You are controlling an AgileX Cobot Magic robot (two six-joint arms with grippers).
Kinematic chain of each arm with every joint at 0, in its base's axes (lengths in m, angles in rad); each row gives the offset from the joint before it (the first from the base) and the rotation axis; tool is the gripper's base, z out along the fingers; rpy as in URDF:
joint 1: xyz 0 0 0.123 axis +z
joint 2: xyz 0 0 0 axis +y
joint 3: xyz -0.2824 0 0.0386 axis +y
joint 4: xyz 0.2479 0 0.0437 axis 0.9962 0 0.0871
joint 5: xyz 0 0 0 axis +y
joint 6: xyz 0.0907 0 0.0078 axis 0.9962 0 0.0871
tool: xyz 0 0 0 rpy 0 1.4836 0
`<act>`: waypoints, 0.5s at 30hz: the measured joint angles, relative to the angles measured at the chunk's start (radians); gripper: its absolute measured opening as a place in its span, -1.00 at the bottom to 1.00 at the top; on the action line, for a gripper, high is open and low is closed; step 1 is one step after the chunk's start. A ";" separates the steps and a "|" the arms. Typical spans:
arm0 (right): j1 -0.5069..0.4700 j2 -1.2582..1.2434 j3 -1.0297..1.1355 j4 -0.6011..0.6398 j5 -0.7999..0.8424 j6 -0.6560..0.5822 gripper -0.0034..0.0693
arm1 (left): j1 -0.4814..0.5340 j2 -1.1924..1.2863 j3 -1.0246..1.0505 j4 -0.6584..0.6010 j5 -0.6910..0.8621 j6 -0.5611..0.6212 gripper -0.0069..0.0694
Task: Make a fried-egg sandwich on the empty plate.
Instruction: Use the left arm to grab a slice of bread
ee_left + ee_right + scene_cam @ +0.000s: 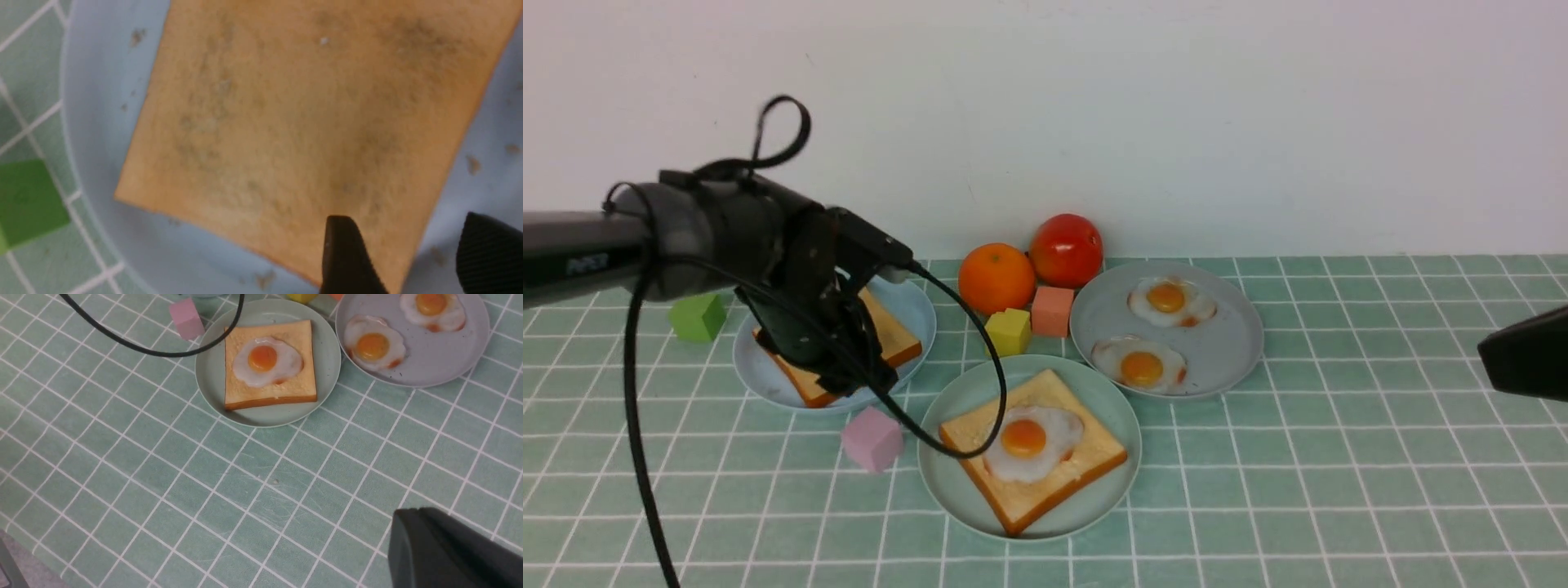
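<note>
Golden toast (286,122) edge lies between parted fingers (347,253) of left pincer (404,218); right pincer (1519,355) state: shut.

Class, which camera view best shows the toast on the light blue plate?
The left wrist view: the toast fills it, close up. In the front view the left arm hides much of it; the right wrist view misses it.
</note>
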 joint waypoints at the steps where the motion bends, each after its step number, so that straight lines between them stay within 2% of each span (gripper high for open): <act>1: 0.000 0.000 0.000 0.000 0.002 0.000 -0.87 | 0.000 0.010 0.000 0.009 -0.019 0.000 0.19; 6: 0.000 -0.001 0.000 0.005 0.007 0.000 -0.87 | 0.000 0.040 -0.001 0.030 -0.060 0.000 0.17; 15: 0.000 -0.001 0.000 0.048 0.013 0.001 -0.86 | -0.001 0.062 -0.017 0.053 -0.054 0.005 -0.24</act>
